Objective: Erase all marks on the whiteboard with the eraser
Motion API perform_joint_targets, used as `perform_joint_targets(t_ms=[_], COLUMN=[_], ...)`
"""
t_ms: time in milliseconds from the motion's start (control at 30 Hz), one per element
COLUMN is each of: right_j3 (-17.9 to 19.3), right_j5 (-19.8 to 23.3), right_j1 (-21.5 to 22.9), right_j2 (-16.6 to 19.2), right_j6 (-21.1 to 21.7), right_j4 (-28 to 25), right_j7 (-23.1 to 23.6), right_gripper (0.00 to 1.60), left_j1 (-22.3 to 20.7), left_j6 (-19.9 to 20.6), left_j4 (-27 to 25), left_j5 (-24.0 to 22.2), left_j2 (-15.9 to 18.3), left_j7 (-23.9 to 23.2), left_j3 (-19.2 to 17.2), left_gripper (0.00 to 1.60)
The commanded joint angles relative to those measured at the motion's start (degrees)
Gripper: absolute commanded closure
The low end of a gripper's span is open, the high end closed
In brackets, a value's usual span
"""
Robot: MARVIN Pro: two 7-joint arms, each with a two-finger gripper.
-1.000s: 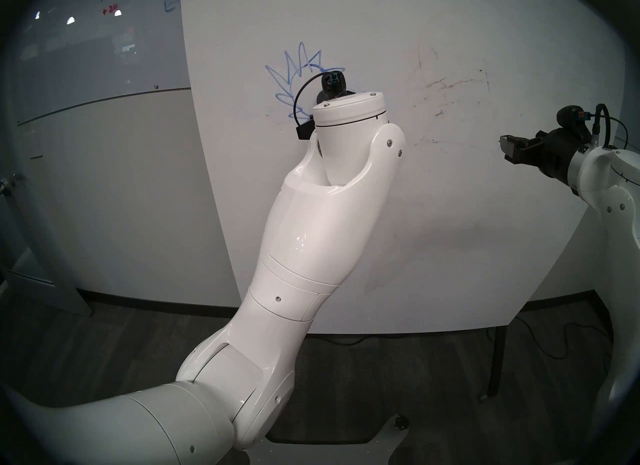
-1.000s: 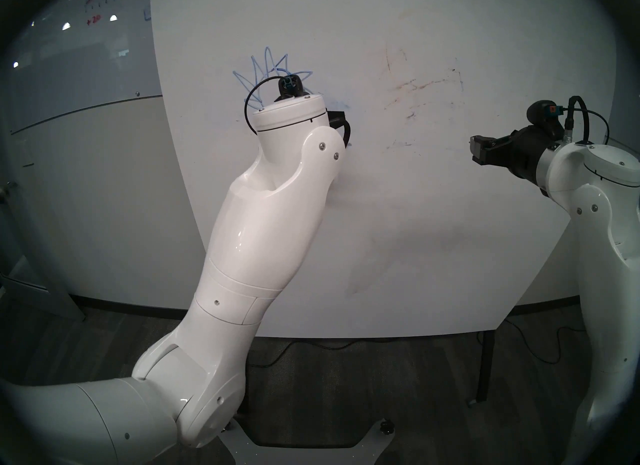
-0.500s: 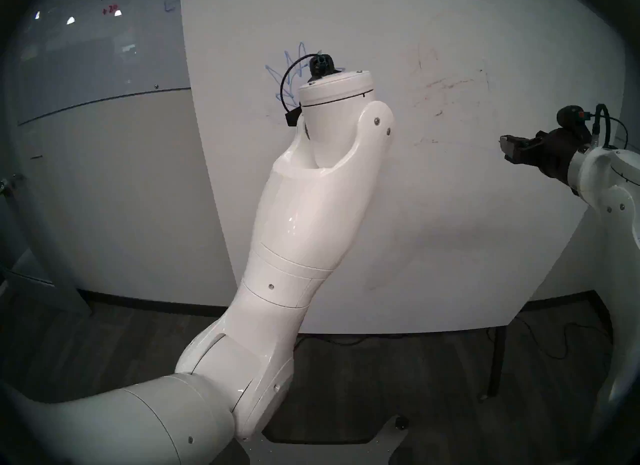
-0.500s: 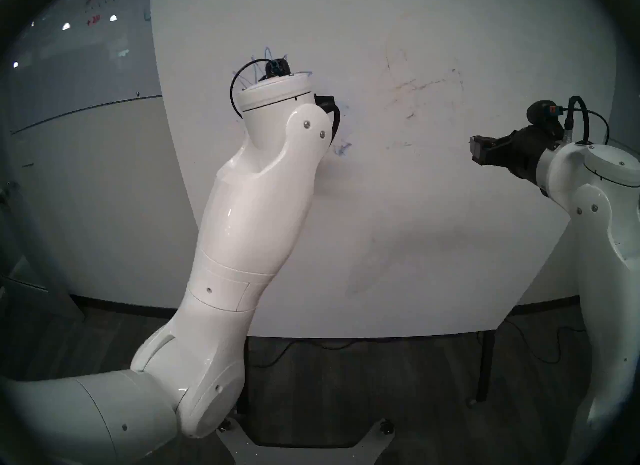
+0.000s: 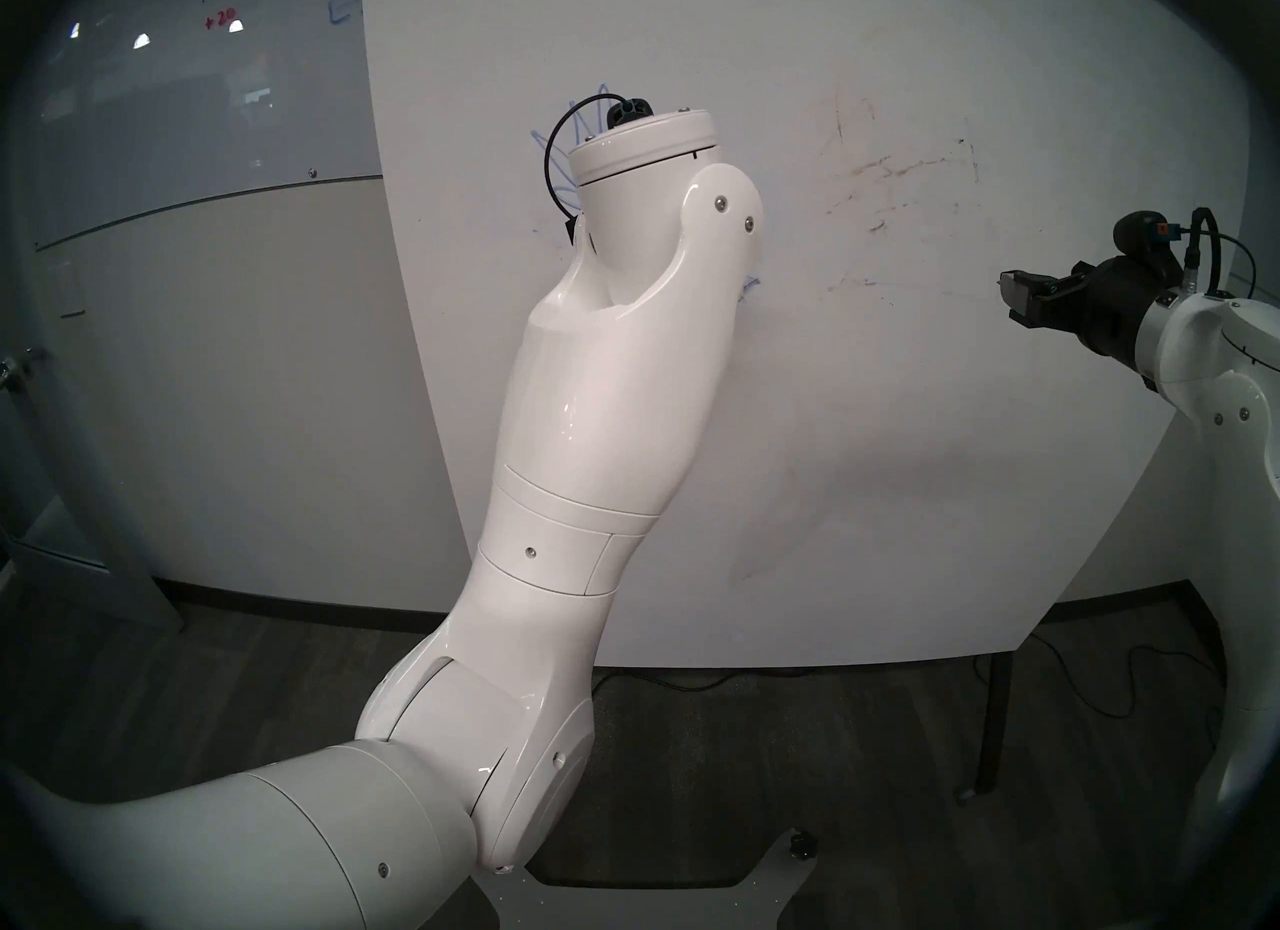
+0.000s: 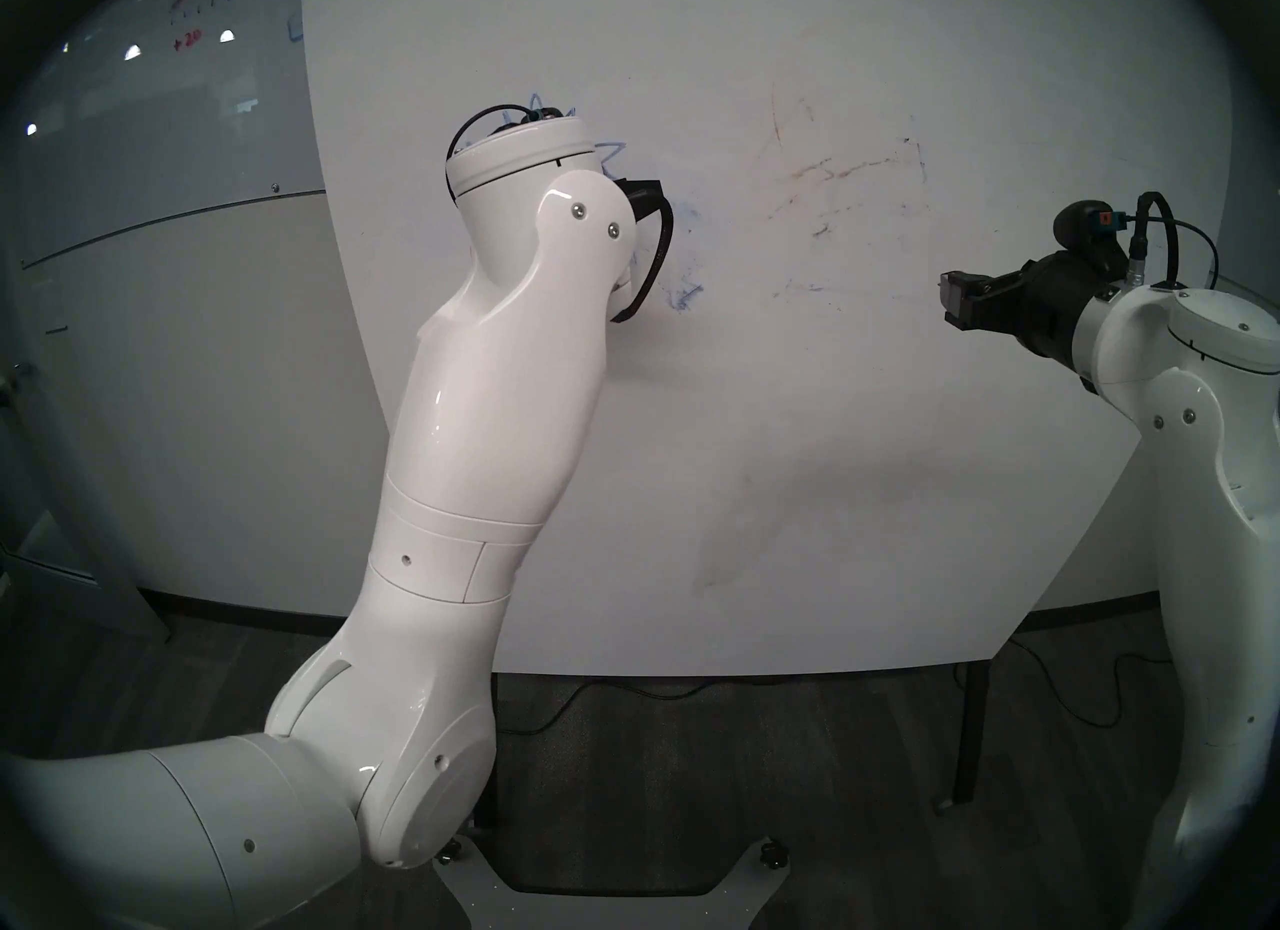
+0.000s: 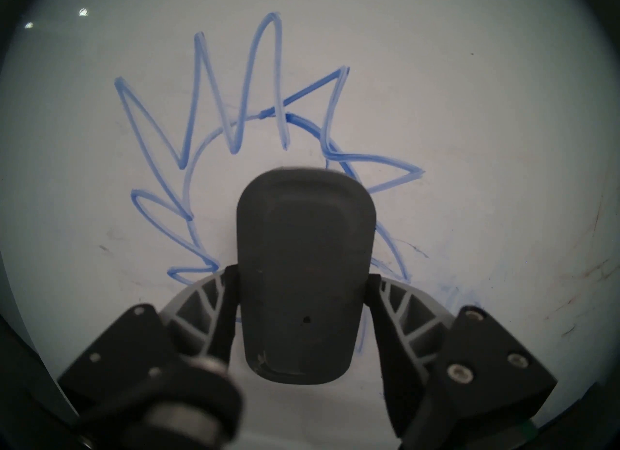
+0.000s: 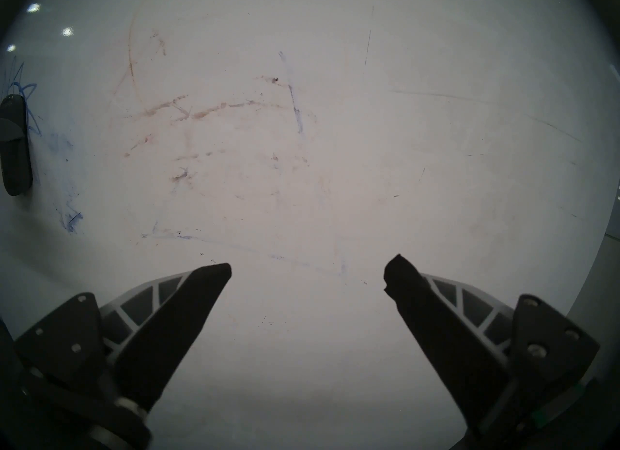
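The whiteboard (image 5: 900, 422) stands upright in front of me. In the left wrist view my left gripper (image 7: 302, 278) is shut on the dark grey eraser (image 7: 303, 271), which lies flat against the board. The eraser's far end sits inside the blue circle-and-rays marks (image 7: 265, 114) and covers their lower right part. In the head views my left wrist (image 5: 644, 145) hides that gripper and eraser, with blue rays (image 5: 540, 145) showing beside it. A blue smudge (image 6: 686, 294) and brownish streaks (image 5: 893, 170) lie further right. My right gripper (image 8: 307, 271) is open and empty, off the board.
A glossy glass board with red and blue graph scribbles (image 5: 173, 76) hangs on the wall at the left. The whiteboard's dark stand leg (image 5: 994, 721) and floor cables (image 5: 1108, 693) are at the lower right. My base plate (image 5: 623, 887) is below.
My left arm has slid up and to the left along the board with the eraser, uncovering a blue smudge at the drawing's lower right. The right arm has not moved.
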Motion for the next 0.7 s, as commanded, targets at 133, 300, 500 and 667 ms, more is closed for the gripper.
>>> perform_joint_targets(t_ms=[133,300,500,667], right_j3=[0.17,0.17,0.17,0.17], right_j5=[-0.08,-0.08,-0.07,-0.07], right_j1=[0.45,0.45,0.45,0.45], right_j2=[0.20,0.20,0.20,0.21], right_j6=[-0.28,-0.27,-0.27,-0.28], right_j4=[-0.27,-0.27,-0.27,-0.27], right_j7=[0.02,0.01,0.01,0.01], right_gripper=[0.00,0.00,0.00,0.00], left_j1=[-6.74,-8.27,-10.14,-11.93], left_j6=[0.13,0.62,1.39,1.97], left_j4=[-1.85,-1.67,-1.42,-0.49], left_j5=[0.86,0.93,1.33,1.15], left_j2=[-0.62,-0.63,-0.83,-0.88], left_j7=[-0.16,-0.43,-1.39,-1.81], left_j3=[-0.40,-1.38,-3.12,-4.06], left_gripper=[1.60,1.60,1.60,1.60])
